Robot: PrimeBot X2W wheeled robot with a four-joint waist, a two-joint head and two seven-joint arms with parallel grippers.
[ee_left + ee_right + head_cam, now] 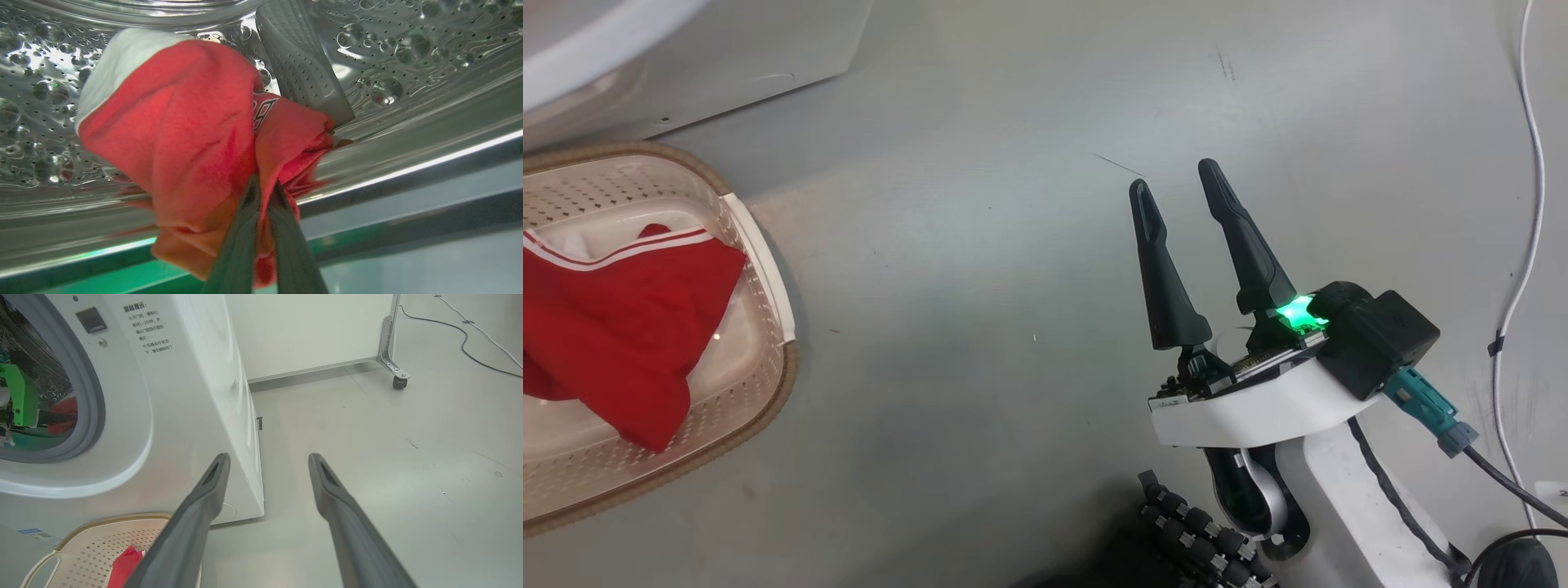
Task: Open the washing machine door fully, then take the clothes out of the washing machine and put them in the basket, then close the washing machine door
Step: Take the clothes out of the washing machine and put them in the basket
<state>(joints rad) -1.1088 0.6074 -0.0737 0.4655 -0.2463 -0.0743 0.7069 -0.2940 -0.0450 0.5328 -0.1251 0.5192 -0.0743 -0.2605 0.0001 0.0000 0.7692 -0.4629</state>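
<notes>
While my left gripper is inside the drum of the washing machine, its fingers pinch a red garment | my right gripper is beside the machine, over the floor, fingers spread, holding nothing | another red garment lies in the basket just before the machine

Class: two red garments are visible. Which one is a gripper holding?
The garment inside the steel drum, pinched by the left gripper; the other garment lies loose in the basket.

Head and right wrist both look down on basket; left wrist close inside drum.
</notes>
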